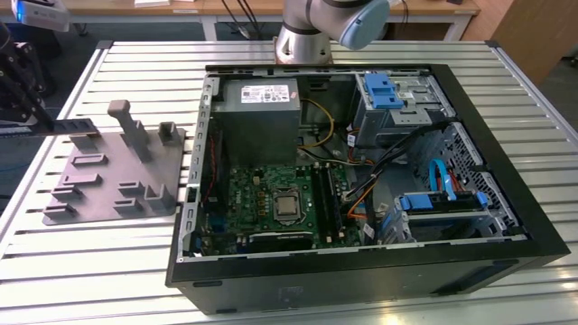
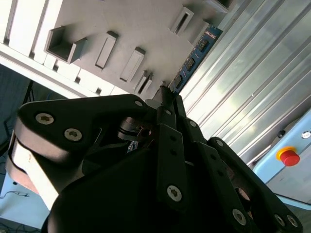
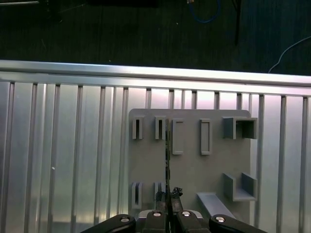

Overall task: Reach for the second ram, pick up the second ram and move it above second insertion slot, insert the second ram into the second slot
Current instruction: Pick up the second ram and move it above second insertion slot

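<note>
Your tool (image 2: 166, 97): clamped on second ram (image 2: 197, 51), held edgewise at grey holder (image 2: 131, 19) on desk (image 2: 252, 77), likely keeping contact edge free.

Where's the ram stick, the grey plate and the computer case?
ram (image 2: 196, 54): second wrist view, middle of the blue board, between chips.
grey plate (image 1: 110, 175): exterior view, bare flat patch between its blocks.
case (image 1: 361, 288): exterior view, black near wall.

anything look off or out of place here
Nothing stands out. The second ram sits straight and on edge between the tips of the tool, over the grey fixture. The open pc case shows no visible damage.
</note>
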{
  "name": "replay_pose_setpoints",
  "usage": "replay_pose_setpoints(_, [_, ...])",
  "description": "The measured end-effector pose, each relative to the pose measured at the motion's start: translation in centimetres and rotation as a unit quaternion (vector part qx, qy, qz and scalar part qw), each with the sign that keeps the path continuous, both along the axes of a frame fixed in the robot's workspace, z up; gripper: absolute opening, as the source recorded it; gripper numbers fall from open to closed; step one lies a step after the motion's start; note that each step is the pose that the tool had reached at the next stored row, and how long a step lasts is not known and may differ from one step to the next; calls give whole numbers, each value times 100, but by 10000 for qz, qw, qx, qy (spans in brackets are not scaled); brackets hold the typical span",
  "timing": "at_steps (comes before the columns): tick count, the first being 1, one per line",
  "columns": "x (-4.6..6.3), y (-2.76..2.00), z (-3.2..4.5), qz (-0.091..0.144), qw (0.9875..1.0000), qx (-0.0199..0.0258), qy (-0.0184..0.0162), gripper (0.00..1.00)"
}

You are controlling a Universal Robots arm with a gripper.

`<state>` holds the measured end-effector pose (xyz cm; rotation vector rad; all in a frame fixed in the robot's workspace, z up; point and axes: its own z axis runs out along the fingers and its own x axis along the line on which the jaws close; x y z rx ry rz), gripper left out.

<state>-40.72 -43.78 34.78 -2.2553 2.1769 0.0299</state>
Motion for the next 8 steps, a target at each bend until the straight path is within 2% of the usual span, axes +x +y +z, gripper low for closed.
replay_pose_setpoints(8, [0,0,74,0,10000,0,1,14])
